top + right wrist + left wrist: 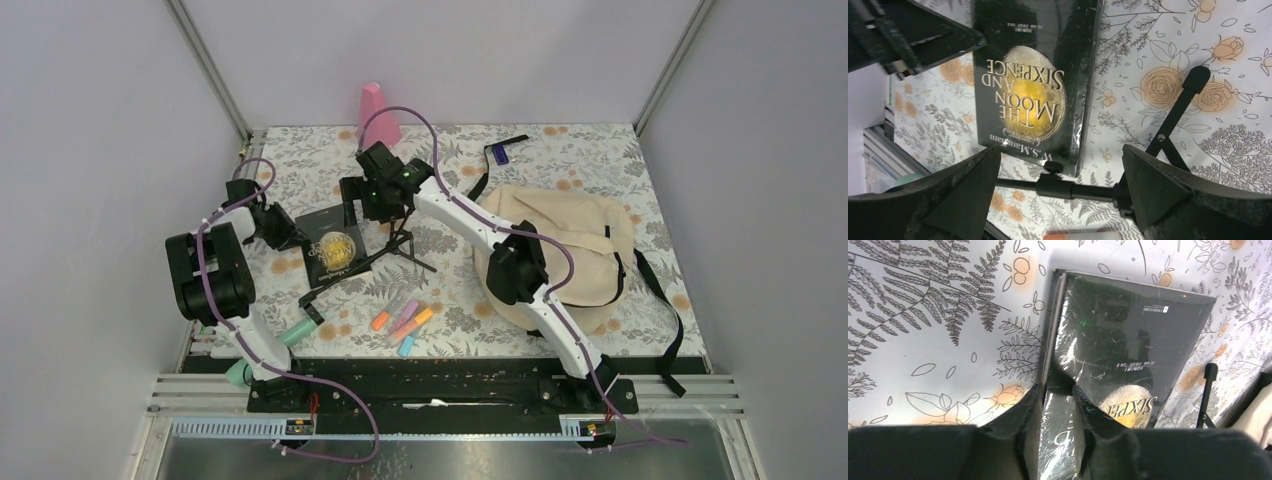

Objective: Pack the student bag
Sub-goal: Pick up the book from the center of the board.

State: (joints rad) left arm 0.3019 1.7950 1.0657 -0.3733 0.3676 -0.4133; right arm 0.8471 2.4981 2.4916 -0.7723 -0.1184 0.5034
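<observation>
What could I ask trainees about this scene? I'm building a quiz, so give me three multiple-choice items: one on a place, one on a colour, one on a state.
1. In the top view, the student bag lies:
A. right of the book
B. left of it
C. under it

2. The disc on the book's cover is:
A. blue
B. golden yellow
C. red

3. The right gripper is:
A. shut on the book
B. shut on the bag
C. open, empty

Answers:
1. A, the bag lies well to the book's right.
2. B, the right wrist view shows it yellow.
3. C, its fingers stand wide apart with nothing held.
</observation>
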